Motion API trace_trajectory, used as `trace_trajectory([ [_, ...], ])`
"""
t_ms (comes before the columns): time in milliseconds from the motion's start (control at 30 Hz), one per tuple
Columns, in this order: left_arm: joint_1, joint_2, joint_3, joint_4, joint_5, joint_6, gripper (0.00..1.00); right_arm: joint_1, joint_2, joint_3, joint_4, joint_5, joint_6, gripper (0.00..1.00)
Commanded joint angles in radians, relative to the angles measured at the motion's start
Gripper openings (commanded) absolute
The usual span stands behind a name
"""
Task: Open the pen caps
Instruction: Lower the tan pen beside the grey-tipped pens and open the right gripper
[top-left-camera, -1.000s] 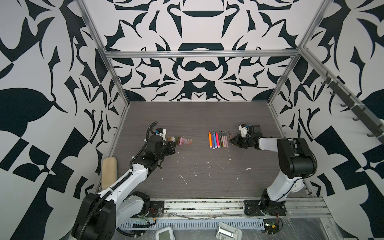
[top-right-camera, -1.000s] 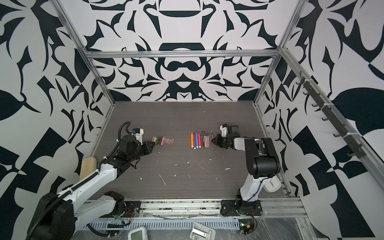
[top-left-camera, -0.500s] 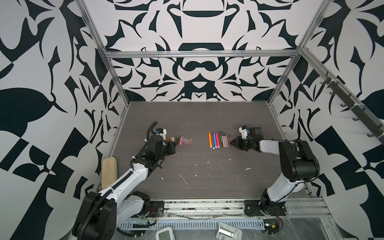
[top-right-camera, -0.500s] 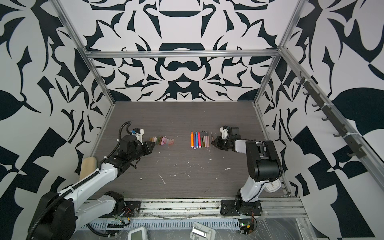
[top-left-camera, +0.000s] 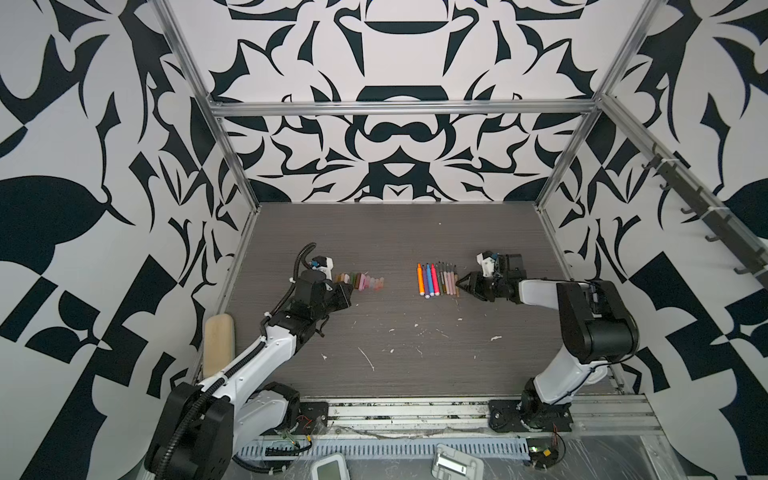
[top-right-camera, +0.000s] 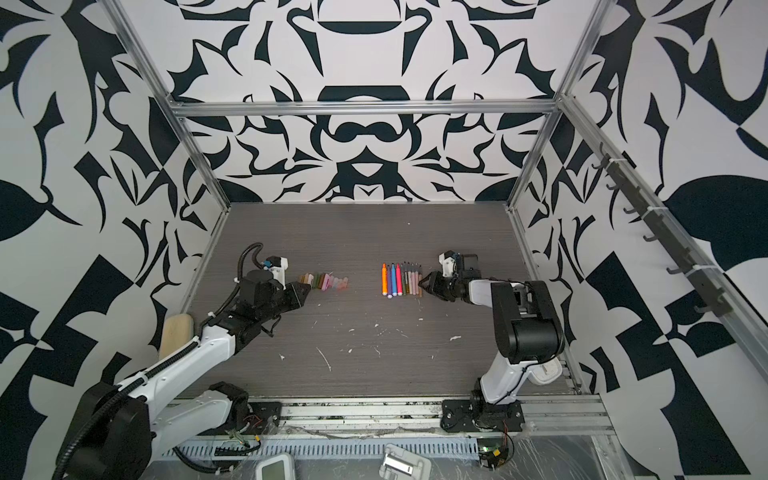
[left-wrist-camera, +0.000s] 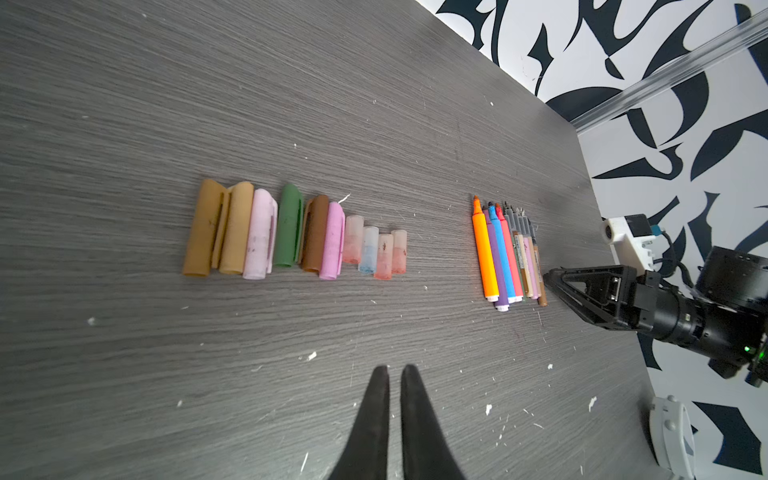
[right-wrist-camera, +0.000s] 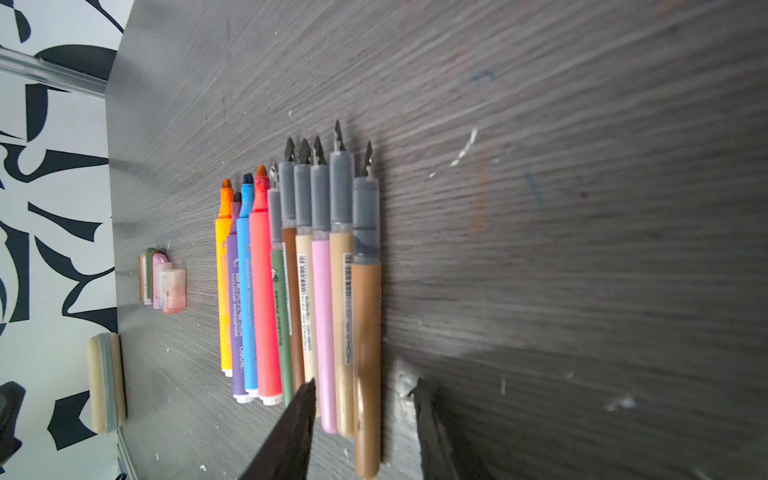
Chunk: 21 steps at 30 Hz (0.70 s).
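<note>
Right claw (right-wrist-camera: 363, 382): spread and pinching nothing. Its two fingers straddle the tail of the brown pen (right-wrist-camera: 367, 332), the last one in the pen row (right-wrist-camera: 291, 270).
Left claw (left-wrist-camera: 390, 368): pressed together and empty, well apart from the pen row and near the caps.
Pen row: ten pens lie side by side and touching on the dark surface (left-wrist-camera: 374, 104), with every nib bare and pointing the same way. There are four fat markers (orange, purple, blue, red-pink), then six thinner pens with grey necks.
Pen caps (left-wrist-camera: 291, 232): ten caps off their pens, in their own row well apart from the pen row, on the side away from the right claw. Six are opaque clip caps in tan, pale pink, green and brown, and four are small clear caps (left-wrist-camera: 376, 249).
Stage: judging by the bare nibs, the uncapping looks finished.
Risk, right side: if the spread fingers drag sideways while leaving, they would likely catch the brown pen, roll it and push its neighbours out of line.
Risk, nibs: a shoved pen could smear ink on the surface.
Risk, left side: a low sweep of the left claw could set the round caps rolling, the clear ones soonest.
</note>
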Motion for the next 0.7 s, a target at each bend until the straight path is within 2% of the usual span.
trace_trajectory([
  [0,-0.004,0.002,0.022,0.005,-0.003,-0.006,0.11,0.004,0.017,0.031,-0.026,0.011,-0.003,0.32],
  [33,-0.004,0.003,0.023,0.005,-0.002,-0.006,0.11,0.003,0.026,0.038,-0.031,0.011,-0.002,0.27],
  [133,-0.003,0.005,0.022,0.005,-0.002,-0.006,0.11,0.003,0.043,0.053,-0.044,0.013,-0.001,0.21],
  [667,-0.003,0.012,0.028,0.003,-0.001,-0.005,0.11,0.003,0.083,0.100,-0.064,0.016,-0.006,0.21],
])
